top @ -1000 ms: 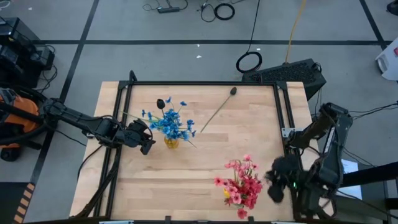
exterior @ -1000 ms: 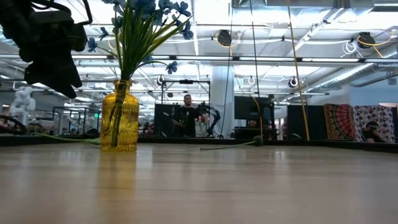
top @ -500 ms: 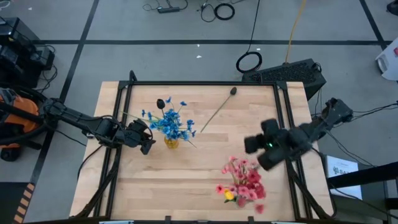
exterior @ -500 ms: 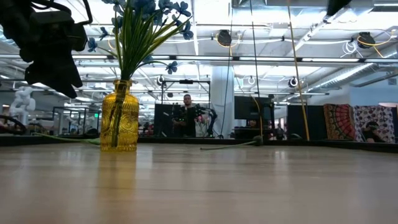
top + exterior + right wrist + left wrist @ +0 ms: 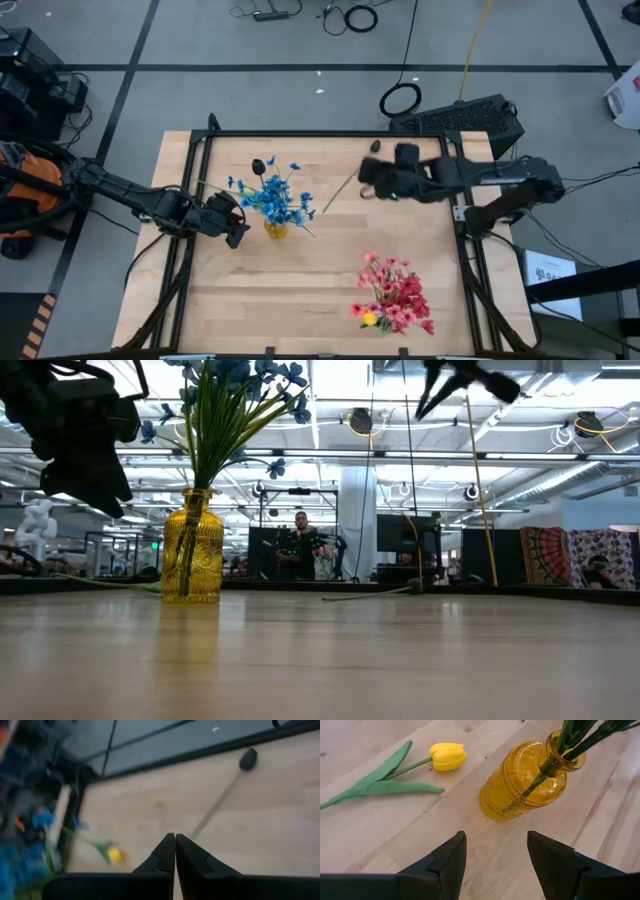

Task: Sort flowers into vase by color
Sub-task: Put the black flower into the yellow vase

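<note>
From the overhead camera I see my right claw out over the far half of the table, high above the dark-budded flower that lies flat on the wood with its bud toward the far edge. In the right wrist view the two fingers are pressed together with nothing between them, so that claw is closed and empty, and the dark bud and its thin stem lie on the boards ahead of it. In the low view I catch the right claw high in the air, well above the table surface. My left claw waits at the left side, just beside the yellow glass vase that holds the blue flowers; its fingers stand wide apart with bare wood between them and grip nothing. The left wrist camera shows the ribbed yellow vase upright with green stems in its neck, and a yellow tulip with a long green leaf lying on the table just beyond it. The pink and red flowers stand as a bunch near the front right of the table, with one yellow bloom low among them; I cannot tell what holds them.
</note>
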